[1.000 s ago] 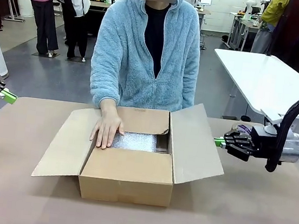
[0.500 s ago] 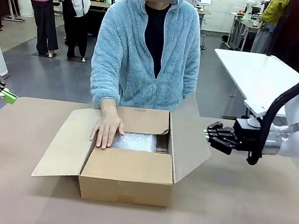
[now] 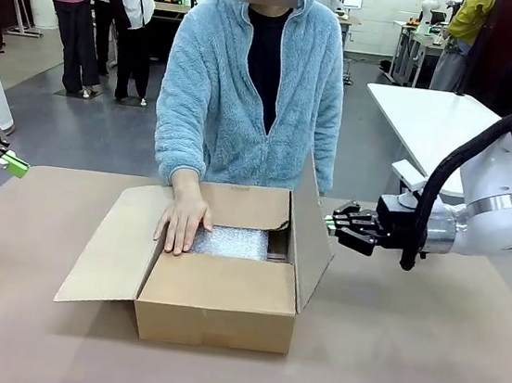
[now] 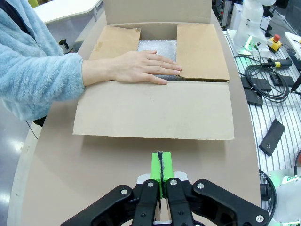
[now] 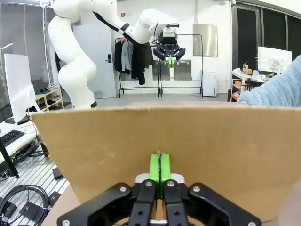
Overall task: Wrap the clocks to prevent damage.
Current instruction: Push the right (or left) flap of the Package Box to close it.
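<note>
The clocks show as a whitish bubble-wrap bundle (image 3: 236, 242) lying inside the open brown cardboard box (image 3: 218, 308). In the left wrist view the bundle (image 4: 157, 47) sits between two inner flaps. A person's hand (image 3: 182, 223) rests flat on the box's inner left edge, partly over the bundle. My right gripper (image 3: 329, 223) is shut, its green tips against the outside of the box's right flap (image 3: 310, 231), which stands nearly upright. That flap (image 5: 164, 141) is close in front of the right gripper (image 5: 160, 165). My left gripper (image 3: 22, 166) is shut at the table's far left, apart from the box.
The box's left flap (image 3: 114, 244) lies spread outward on the brown table (image 3: 404, 359); the left gripper (image 4: 161, 165) hovers well away from it. The person stands at the far edge. A white table (image 3: 459, 132) stands behind at right.
My right gripper has moved left and pushed the right flap from slanting outward to nearly upright. The left gripper and the person's hand have stayed put.
</note>
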`<act>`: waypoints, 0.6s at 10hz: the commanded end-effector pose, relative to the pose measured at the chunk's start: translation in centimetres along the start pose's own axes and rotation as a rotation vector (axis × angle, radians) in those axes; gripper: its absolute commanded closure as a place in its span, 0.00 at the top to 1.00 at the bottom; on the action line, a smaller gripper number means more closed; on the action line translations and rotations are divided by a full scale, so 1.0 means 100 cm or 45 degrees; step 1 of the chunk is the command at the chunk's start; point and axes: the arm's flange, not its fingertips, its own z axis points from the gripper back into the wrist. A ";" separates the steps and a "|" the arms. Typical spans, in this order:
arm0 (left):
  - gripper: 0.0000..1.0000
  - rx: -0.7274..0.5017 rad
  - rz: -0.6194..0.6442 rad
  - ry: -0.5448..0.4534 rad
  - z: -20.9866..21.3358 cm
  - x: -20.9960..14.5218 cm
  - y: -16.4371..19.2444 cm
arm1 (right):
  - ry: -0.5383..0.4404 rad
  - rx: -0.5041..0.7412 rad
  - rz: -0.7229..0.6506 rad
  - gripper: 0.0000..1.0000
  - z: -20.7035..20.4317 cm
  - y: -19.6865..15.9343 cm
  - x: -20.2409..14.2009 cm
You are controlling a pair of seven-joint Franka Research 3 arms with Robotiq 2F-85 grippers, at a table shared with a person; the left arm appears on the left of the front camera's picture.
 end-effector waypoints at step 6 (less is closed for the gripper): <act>0.00 0.002 -0.008 0.001 0.001 0.000 -0.002 | 0.103 -0.047 -0.087 0.01 -0.044 -0.036 -0.017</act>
